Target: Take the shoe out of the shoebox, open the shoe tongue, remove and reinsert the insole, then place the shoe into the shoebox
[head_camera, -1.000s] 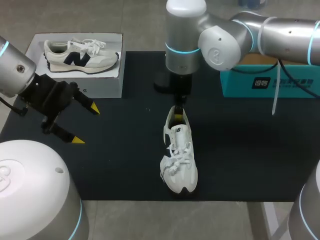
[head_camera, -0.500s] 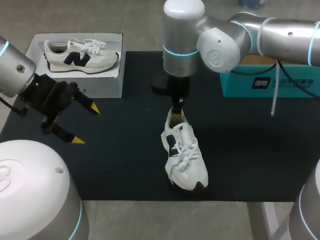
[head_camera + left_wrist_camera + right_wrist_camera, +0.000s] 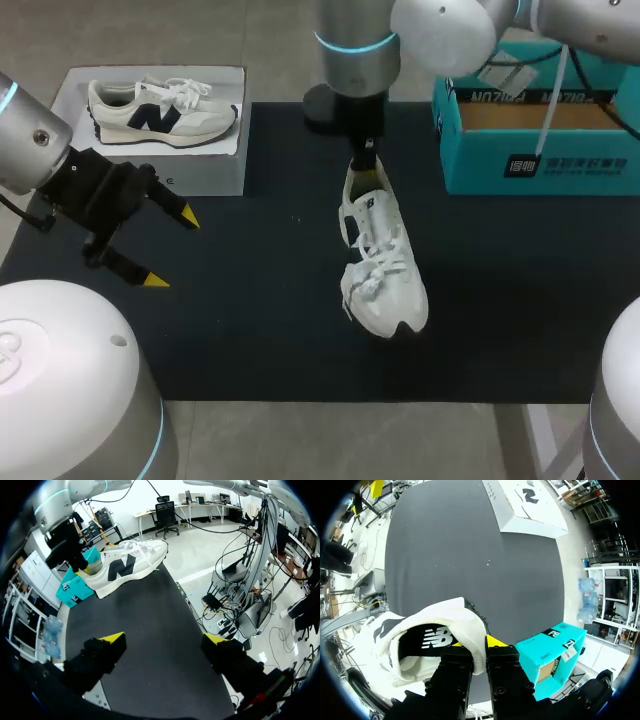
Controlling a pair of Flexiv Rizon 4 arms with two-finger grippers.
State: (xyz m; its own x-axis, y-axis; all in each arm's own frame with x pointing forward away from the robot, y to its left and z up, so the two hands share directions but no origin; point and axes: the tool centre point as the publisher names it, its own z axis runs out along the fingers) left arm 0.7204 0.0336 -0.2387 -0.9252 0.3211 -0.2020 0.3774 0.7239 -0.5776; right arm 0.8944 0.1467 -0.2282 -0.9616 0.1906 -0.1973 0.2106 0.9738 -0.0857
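Note:
A white sneaker (image 3: 385, 265) with a dark side logo hangs by its heel over the middle of the black mat (image 3: 250, 300), toe pointing toward the front. My right gripper (image 3: 367, 166) comes down from the back and is shut on the heel collar. In the right wrist view its fingers (image 3: 492, 641) pinch the padded collar of the sneaker (image 3: 420, 640), one inside and one outside. The open teal shoebox (image 3: 530, 140) stands at the back right. My left gripper (image 3: 165, 248) hovers open over the mat's left side, holding nothing. From the left wrist, the sneaker (image 3: 125, 565) is far ahead of the open left gripper (image 3: 164, 639).
A white box (image 3: 150, 130) with a sneaker lying in it sits at the back left, beside the mat. In the right wrist view the teal shoebox (image 3: 550, 652) lies close beside the gripper. A white cable tie dangles from my right arm over the shoebox.
My right gripper closed on the heel and lifted the sneaker straight up; its toe swung right. The left arm has not moved.

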